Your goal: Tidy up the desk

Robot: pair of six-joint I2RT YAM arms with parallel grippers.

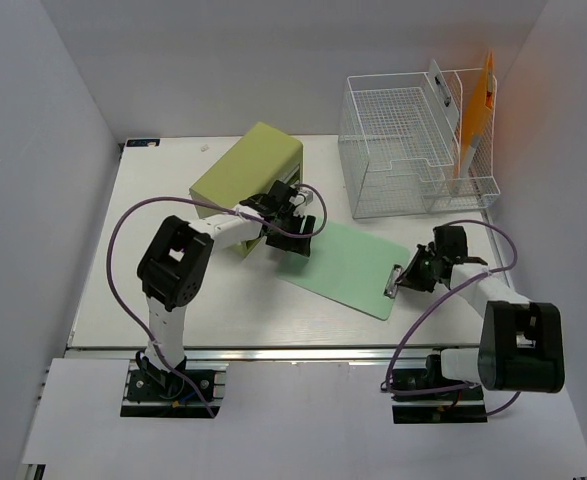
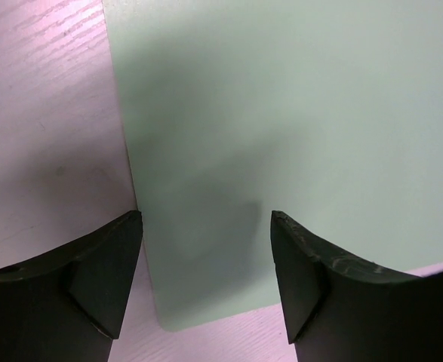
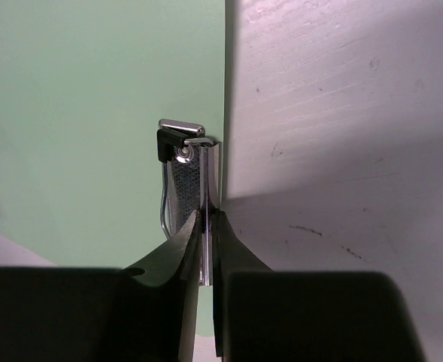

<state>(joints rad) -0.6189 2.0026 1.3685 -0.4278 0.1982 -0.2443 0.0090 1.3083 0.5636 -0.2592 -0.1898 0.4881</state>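
The clip (image 3: pixel 189 170) of the clipboard (image 1: pixel 343 265) was pinched by the right gripper (image 3: pixel 206 226), its base hidden; the left gripper (image 2: pixel 206 222) was spread, empty.

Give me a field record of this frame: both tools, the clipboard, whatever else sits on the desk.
left tool: open, over a corner of the clipboard
right tool: shut on the clip
clipboard: green, flat on the desk
drawer box: olive, beside the left tool
wire rack: far right, holds orange folder
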